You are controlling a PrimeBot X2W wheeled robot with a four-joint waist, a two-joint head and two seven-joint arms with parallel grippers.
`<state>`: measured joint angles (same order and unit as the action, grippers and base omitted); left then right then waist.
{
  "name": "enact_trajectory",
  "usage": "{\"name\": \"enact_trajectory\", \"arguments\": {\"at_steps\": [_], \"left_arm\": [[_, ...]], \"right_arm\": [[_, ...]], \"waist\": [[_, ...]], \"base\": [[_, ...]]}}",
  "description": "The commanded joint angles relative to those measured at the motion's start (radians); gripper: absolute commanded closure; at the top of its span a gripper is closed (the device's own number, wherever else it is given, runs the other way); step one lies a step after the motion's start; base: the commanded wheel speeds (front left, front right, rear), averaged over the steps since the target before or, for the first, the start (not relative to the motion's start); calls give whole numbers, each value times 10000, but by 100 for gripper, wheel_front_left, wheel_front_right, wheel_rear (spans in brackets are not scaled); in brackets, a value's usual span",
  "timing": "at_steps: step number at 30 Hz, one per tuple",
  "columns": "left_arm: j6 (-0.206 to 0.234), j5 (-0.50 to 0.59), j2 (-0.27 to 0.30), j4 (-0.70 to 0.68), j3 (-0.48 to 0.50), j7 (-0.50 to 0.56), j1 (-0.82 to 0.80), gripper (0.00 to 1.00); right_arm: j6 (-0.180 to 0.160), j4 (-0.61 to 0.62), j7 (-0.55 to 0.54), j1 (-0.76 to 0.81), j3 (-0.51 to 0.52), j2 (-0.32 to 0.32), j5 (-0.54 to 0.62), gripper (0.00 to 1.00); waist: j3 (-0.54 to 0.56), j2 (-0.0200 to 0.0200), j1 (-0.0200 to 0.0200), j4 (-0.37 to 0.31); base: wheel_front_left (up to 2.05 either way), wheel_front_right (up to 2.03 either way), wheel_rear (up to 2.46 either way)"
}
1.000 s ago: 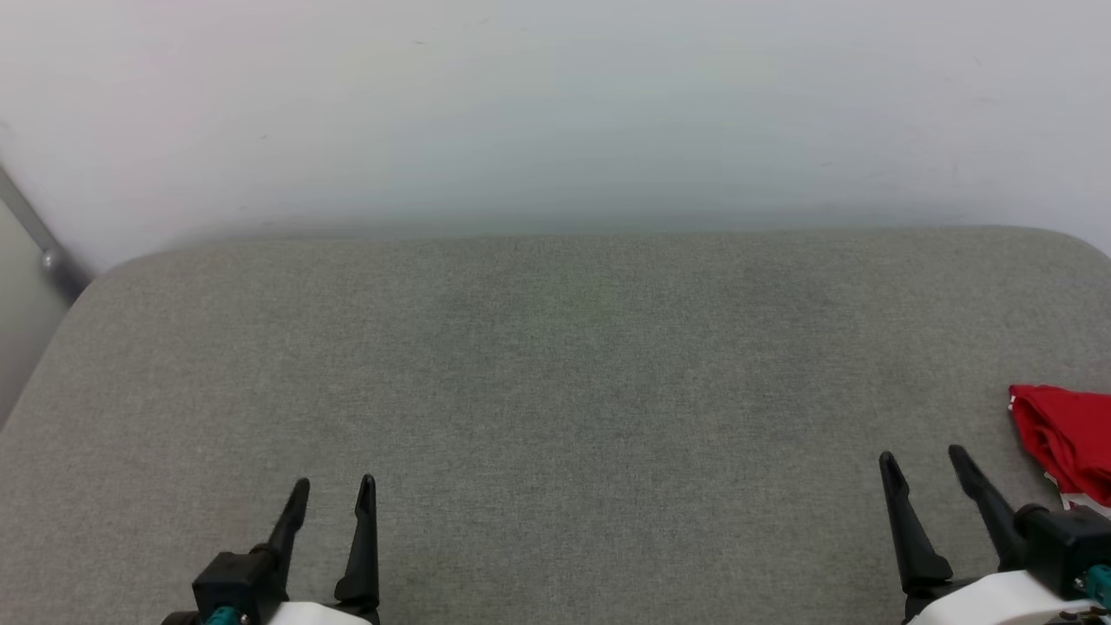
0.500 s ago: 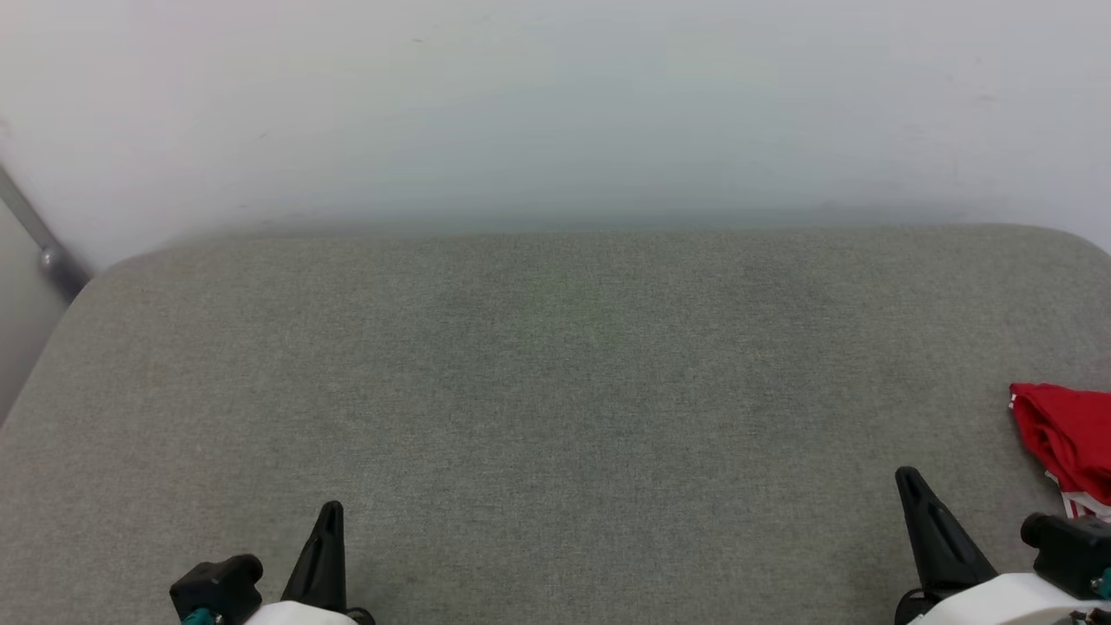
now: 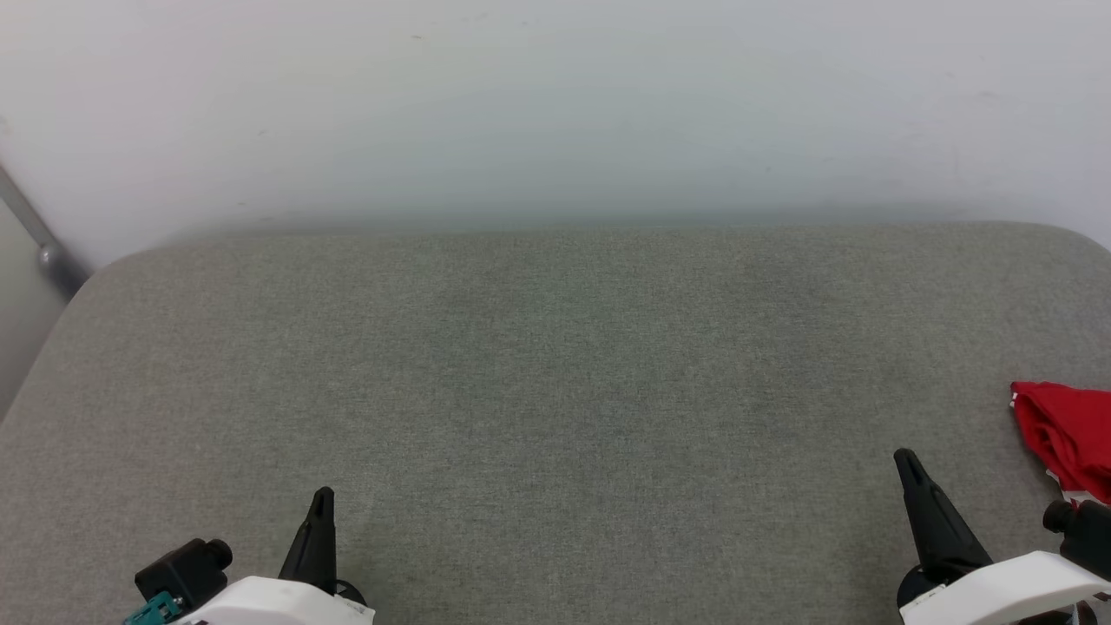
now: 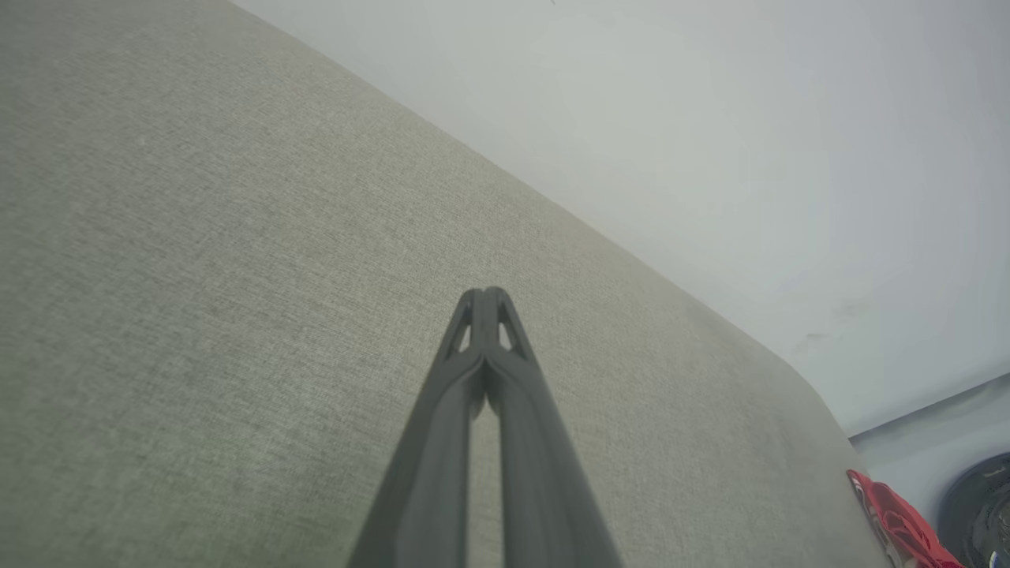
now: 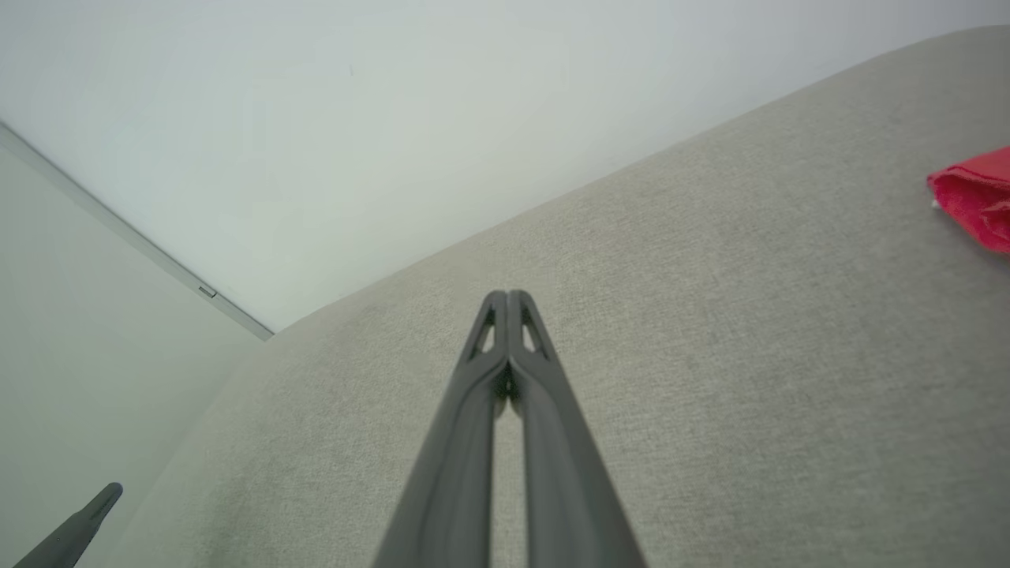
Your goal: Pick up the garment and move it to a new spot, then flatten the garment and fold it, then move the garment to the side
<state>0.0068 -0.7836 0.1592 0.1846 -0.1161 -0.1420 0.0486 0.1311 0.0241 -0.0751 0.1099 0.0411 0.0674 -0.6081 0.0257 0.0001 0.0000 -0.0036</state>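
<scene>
Grey fabric worktop (image 3: 555, 365) under a pale wall: my left gripper (image 4: 485, 294) and right gripper (image 5: 507, 296) hover pressed together, empty. At the right edge lies the bunched garment (image 3: 1063, 438), probably soft and light; I'd pinch a raised fold.

I count one red garment (image 3: 1066, 430) on my screens; one grey padded top (image 3: 555, 391); one pale wall (image 3: 555, 104); one thin grey bar (image 3: 35, 233). I count two grippers, the left gripper (image 4: 484, 295) and the right gripper (image 5: 507, 297); each has two dark fingers (image 4: 434, 473), so that makes four fingers in all.
</scene>
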Motion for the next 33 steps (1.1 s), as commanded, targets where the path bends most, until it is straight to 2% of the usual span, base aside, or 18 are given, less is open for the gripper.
{"name": "enact_trajectory", "arguments": {"at_steps": [1, 33], "left_arm": [[-100, -324, -3, -94, 141, 91, -325, 100], [-662, -3783, -453, 197, 1063, 1140, -903, 100]], "right_arm": [[0, 15, 66, -331, 14, 90, -447, 100], [-1, -1139, 16, -1161, 136, 126, -4748, 100]], "waist": [[-4, -1, 0, 1], [-98, -1, 0, 12]], "base": [[0, 0, 0], [0, 0, 0]]}}
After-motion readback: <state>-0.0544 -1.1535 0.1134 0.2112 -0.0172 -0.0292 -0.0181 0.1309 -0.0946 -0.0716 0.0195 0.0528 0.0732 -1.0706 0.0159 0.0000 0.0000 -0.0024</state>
